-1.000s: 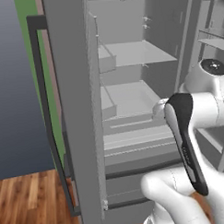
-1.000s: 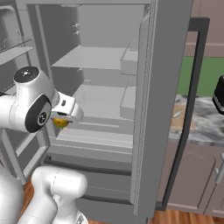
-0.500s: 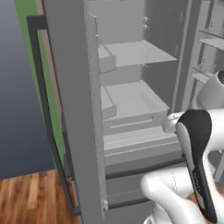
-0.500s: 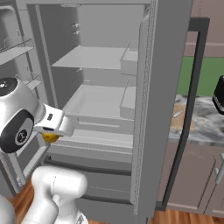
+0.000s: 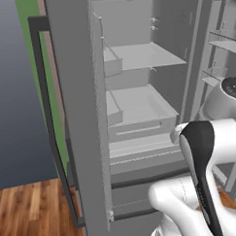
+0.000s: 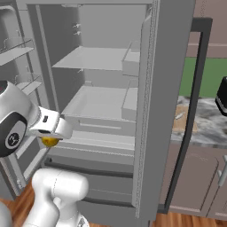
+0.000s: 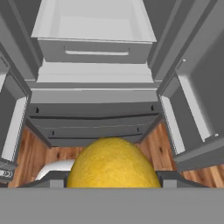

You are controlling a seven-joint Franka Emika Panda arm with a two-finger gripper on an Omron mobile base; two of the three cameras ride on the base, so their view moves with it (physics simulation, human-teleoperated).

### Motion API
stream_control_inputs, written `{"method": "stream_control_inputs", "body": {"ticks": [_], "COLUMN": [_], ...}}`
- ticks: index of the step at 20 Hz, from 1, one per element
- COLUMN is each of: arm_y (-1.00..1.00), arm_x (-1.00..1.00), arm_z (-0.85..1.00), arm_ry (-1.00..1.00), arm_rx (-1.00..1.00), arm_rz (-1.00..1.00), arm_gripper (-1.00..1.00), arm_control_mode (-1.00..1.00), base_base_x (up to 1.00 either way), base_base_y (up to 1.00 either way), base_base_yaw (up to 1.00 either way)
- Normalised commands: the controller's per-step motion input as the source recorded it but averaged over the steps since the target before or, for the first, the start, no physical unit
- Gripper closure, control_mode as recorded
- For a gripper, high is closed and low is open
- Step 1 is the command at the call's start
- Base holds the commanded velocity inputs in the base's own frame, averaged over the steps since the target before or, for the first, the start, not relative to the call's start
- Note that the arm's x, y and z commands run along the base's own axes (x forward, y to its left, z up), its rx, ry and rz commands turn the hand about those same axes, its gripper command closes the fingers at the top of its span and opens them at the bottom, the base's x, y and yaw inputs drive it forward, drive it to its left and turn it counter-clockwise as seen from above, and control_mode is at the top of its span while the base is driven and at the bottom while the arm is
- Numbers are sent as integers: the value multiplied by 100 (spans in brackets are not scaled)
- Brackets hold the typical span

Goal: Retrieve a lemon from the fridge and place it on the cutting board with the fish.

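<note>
A wooden floor [image 5: 27,211] ran below, brown cabinets [image 6: 195,186] stood under the marbled counter [image 6: 213,128] (a green wall [image 6: 208,75] behind it).

My lemon [image 7: 113,164] looks matt and faintly dimpled. The fridge [image 5: 139,114] behind it is smooth flat grey, plastic-looking shelves inside. Floor [image 5: 31,211] below the fridge is glossy brown wood planks.

grey fridge [image 5: 138,90] — open, wooden floor [image 5: 31,211] beneath
</note>
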Motion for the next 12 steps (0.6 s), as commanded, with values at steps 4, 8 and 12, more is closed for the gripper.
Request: {"method": "stream_control_inputs", "body": {"ticks": [4,8,12], "arm_y": [0,0,0], "arm_x": [0,0,0], "arm_z": [0,0,0], "arm_ry": [0,0,0], "arm_rx": [0,0,0], "arm_rz": [0,0,0], "arm_gripper": [100,100,100], "arm_control_mode": [-100,100,100], "base_base_x": [0,-2,-7], "base_base_y": [0,6,23], "base_base_yaw": [0,-5,-34]}}
